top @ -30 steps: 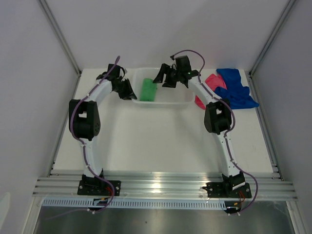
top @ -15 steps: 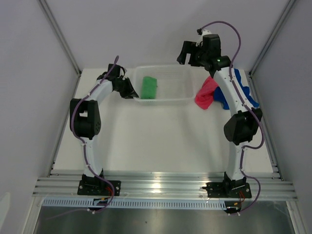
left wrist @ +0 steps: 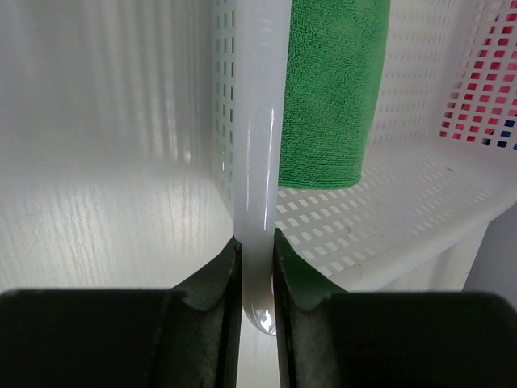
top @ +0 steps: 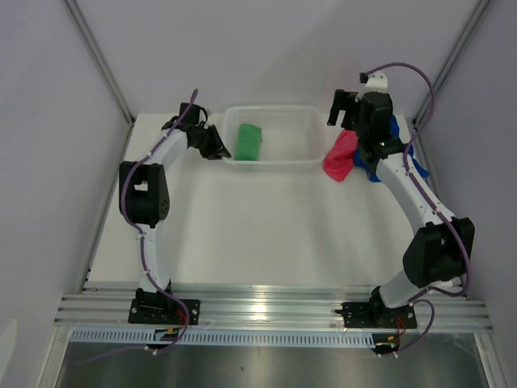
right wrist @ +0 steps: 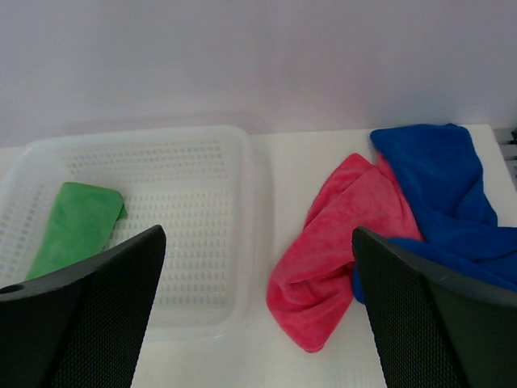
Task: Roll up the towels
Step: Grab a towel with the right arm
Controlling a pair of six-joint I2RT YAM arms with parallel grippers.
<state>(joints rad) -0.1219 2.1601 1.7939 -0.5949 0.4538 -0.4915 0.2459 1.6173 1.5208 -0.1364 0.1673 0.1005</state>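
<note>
Right tool swung rightward, over pink towel

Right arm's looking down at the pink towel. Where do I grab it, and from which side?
Pinch the near, bunched lobe of the pink towel, coming straight down from the basket side. That end lies free on the table, while its far edge tucks against the blue towel.

White slotted basket — far-centre on white table.

Left fingers tight, right fingers apart
</note>
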